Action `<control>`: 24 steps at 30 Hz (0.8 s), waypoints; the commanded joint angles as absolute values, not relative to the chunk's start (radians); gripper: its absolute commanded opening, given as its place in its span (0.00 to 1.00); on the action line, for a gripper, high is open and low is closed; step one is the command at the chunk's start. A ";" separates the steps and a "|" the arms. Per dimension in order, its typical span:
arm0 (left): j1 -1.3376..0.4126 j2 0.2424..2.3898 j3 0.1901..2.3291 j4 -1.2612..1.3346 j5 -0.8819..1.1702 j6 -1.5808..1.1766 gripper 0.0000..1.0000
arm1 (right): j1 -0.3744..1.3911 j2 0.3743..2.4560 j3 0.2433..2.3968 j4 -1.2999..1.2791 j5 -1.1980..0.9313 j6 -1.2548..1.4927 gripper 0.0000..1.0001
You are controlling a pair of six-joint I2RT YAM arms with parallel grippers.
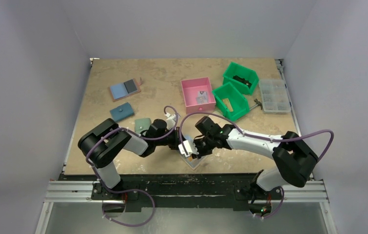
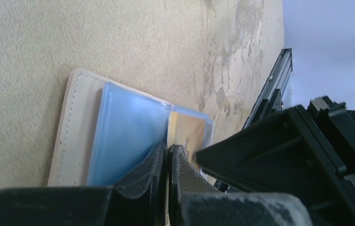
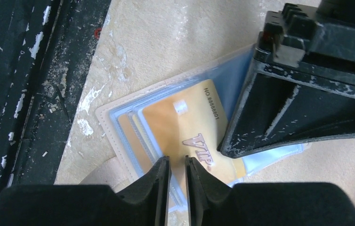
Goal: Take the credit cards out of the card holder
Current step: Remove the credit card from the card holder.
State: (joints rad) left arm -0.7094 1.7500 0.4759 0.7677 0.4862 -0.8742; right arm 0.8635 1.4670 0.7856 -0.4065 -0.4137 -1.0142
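My left gripper (image 2: 169,157) is sitting squeezed shut, tips right at the edge of the gold card (image 2: 188,134) where it's poking out of the pale blue sleeve. There's a tan sliver between the fingers, but I can't tell if that's card or plastic. My right gripper (image 3: 177,165) is hanging over the same card, jaws narrow with a slit between them, and I can't say whether it's gripping anything. The card holder (image 3: 106,115) is lying open and flat at the 6 o'clock edge of the table (image 1: 172,73), with more credit cards (image 3: 130,136) layered under the gold one. I'm guessing this is the pull-out step, first card. Next I'm needing one side pinning the holder while the other is sliding the card out flat, otherwise the whole holder is probably coming along.
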 commanded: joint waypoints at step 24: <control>-0.837 1.344 0.287 0.889 0.147 -0.431 0.00 | 0.558 1.629 1.025 -0.589 -0.826 -0.758 0.67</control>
State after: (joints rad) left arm -0.8013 1.3842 0.3161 0.7704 0.2077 -0.5579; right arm 0.5591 1.6302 0.9894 -0.5663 -0.7811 -0.7937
